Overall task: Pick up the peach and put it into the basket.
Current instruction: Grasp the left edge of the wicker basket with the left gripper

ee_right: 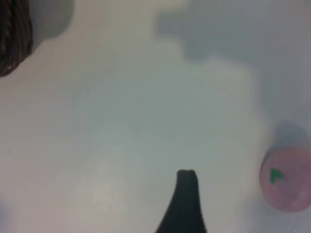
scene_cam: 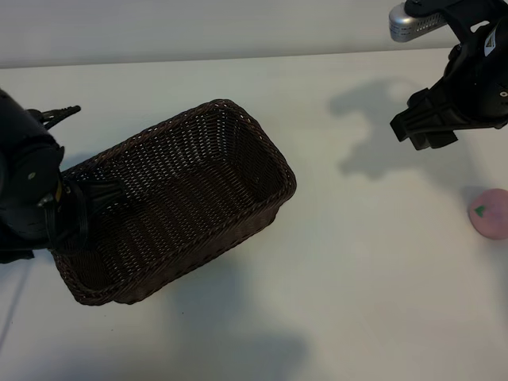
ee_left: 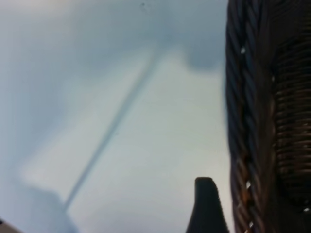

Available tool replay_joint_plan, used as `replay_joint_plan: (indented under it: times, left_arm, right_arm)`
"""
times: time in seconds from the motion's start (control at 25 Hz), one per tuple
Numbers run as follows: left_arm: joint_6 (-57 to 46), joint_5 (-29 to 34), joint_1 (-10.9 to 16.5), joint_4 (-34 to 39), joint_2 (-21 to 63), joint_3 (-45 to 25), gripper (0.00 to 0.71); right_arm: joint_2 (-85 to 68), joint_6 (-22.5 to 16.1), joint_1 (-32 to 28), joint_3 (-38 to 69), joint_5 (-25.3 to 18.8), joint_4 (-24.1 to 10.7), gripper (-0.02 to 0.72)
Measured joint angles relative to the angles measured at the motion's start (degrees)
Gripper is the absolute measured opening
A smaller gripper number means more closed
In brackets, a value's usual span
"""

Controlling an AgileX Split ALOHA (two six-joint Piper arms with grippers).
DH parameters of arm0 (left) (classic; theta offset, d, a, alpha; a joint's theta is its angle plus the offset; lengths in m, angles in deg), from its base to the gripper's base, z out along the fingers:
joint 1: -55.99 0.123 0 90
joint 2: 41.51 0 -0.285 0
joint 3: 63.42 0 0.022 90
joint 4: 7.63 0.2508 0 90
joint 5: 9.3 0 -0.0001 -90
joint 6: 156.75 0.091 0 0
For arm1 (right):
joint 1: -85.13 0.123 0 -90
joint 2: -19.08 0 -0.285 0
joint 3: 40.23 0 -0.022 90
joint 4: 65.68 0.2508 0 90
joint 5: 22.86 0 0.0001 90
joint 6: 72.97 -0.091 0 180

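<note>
White worktop [scene_cam: 333,262] seen from above, with both arms at its sides. The basket [scene_cam: 176,202], a dark brown woven wicker rectangle with a braided rim, lies diagonally on the left half of the worktop, one short end towards the left edge and the other towards the centre; nothing shows inside it. The peach [scene_cam: 489,213], a small pale-pink ball bearing a green leaf mark, rests on the worktop at the right edge, well apart from the basket and partly cut off by the frame. The left gripper [scene_cam: 71,208] sits low at the basket's left short end, its dark body overlapping the rim; its fingers stand apart and hold nothing, one fingertip [ee_left: 206,194] showing just beside the outer wicker wall in the left wrist view. The right gripper [scene_cam: 425,125] hangs above the worktop near the far right corner, behind the peach, fingers open and empty; the right wrist view shows the peach off to one side of one fingertip [ee_right: 187,182].
</note>
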Motion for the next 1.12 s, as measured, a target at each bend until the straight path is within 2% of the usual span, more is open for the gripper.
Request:
replay_joint_plan:
  times: [0.16,0.28,0.4,0.6,0.92,1.12]
  left_arm:
    - [-0.1,-3.07,2.73,-0.11,0.0,-1.99,0.515]
    - [0.07,-5.21,3.6,-0.11,0.0,-2.31,0.515]
    - [0.11,-8.07,3.67,-0.69,0.0,-2.31,0.515]
    - [0.05,-9.17,3.67,-1.16,0.0,-2.83,0.515]
    - [-2.71,-15.04,3.67,-1.29,0.0,-8.77,0.515]
    - [-4.14,-17.5,4.44,-0.33,0.0,-9.11,0.515]
  right_arm:
    - [0.0,0.0,0.0,0.0,-0.89,0.0,0.595]
    - [0.0,0.0,0.0,0.0,-1.25,0.0,0.595]
    - [0.0,0.05,0.0,0.0,-1.36,0.0,0.595]
    - [0.0,0.05,0.0,0.0,-1.36,0.0,0.595]
    - [0.0,0.05,0.0,0.0,-1.76,0.06,0.595]
    - [0.0,0.05,0.0,0.0,-1.81,1.0,0.595]
